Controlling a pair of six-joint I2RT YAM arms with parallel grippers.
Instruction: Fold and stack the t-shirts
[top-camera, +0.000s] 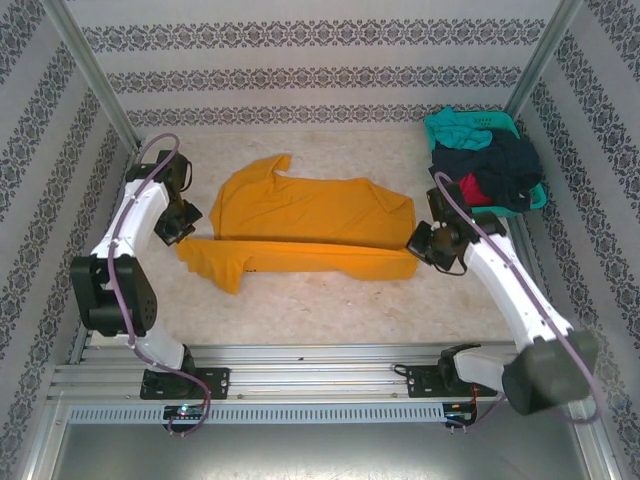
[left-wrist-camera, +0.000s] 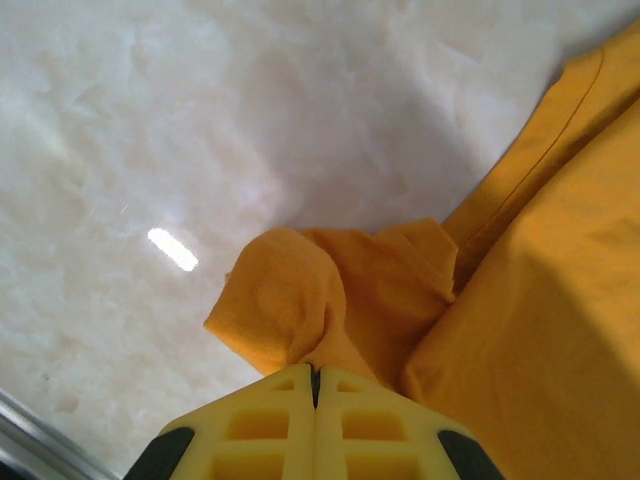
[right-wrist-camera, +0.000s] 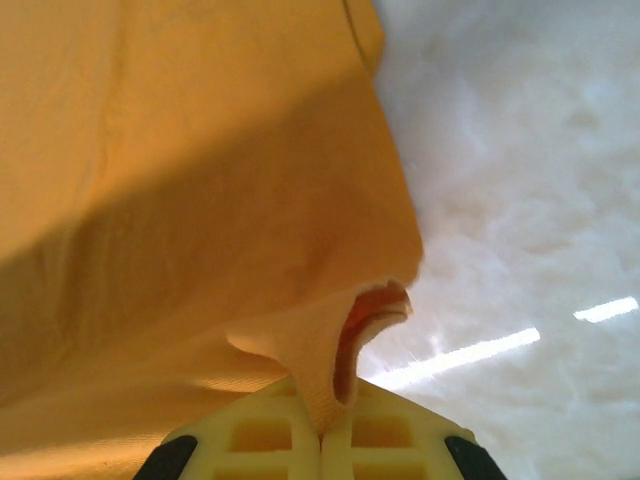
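L-grip (left-wrist-camera: 315, 375), R-grip (right-wrist-camera: 322, 425) tight on orange tee (top-camera: 310, 212)

Inspection count.

Desk (top-camera: 300, 310): one.

Arms: two, the left arm (top-camera: 135, 215) and the right arm (top-camera: 515, 290).

Fingers: two to each arm, four in all, being the left fingers (left-wrist-camera: 265, 430) and the right fingers (right-wrist-camera: 260, 435).

Purple cables: two, the left cable (top-camera: 143, 165) and the right cable (top-camera: 456, 202).

T-shirts spread on the desk: one, the orange-yellow t-shirt (top-camera: 310, 215).

Baskets: one, a teal mesh basket (top-camera: 503, 122).

Garments heaped in the basket, told apart by colour: three. These are one teal garment (top-camera: 462, 131), one dark navy garment (top-camera: 502, 160) and one red garment (top-camera: 470, 188). Whether more lie beneath cannot be told.

Cloth items countable in all: four.
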